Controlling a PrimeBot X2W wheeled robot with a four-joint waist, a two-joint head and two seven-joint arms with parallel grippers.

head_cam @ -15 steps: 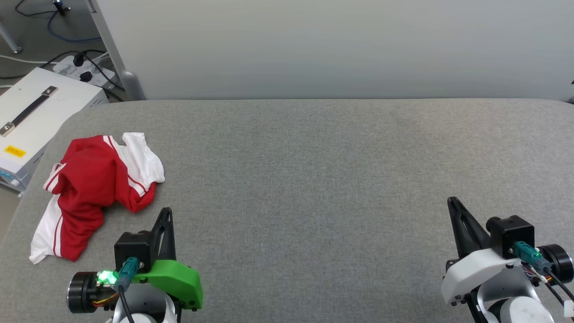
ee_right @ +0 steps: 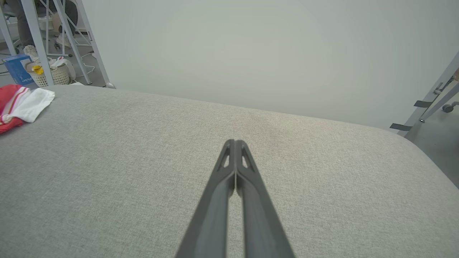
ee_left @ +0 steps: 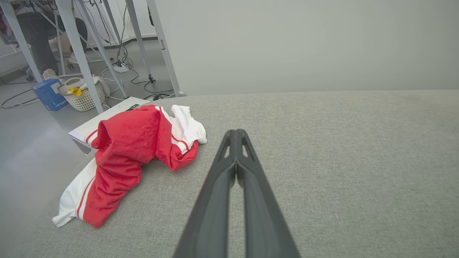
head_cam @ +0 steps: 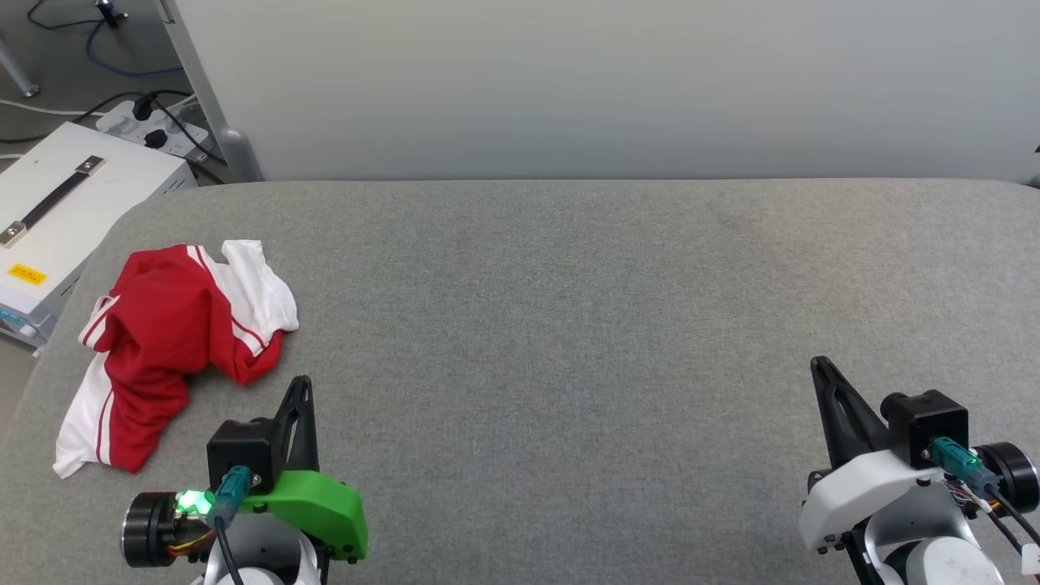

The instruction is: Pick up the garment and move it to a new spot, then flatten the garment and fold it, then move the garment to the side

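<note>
Head view: the garment (head_cam: pixel 175 341) is lying bunched at the desk's (head_cam: pixel 569 325) left edge.
Feel: we are judging it light, soft, limp.
Hold: we are favouring its raised red middle.
Tools: left tool (head_cam: pixel 302 382) and right tool (head_cam: pixel 819 363) are sitting clenched, empty.

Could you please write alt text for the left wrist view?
A crumpled red-and-white garment lies near the left edge of a grey table, left of the shut left gripper, which holds nothing. A white basket stands on the floor.

Garment (head_cam: pixel 162 325) of soft matt cloth, table (head_cam: pixel 569 325) covered in coarse grey woven fabric, fingers (ee_left: pixel 211 215) of smooth matt dark plastic, box (head_cam: pixel 122 175) smooth white, wall (head_cam: pixel 569 81) plain matt
</note>
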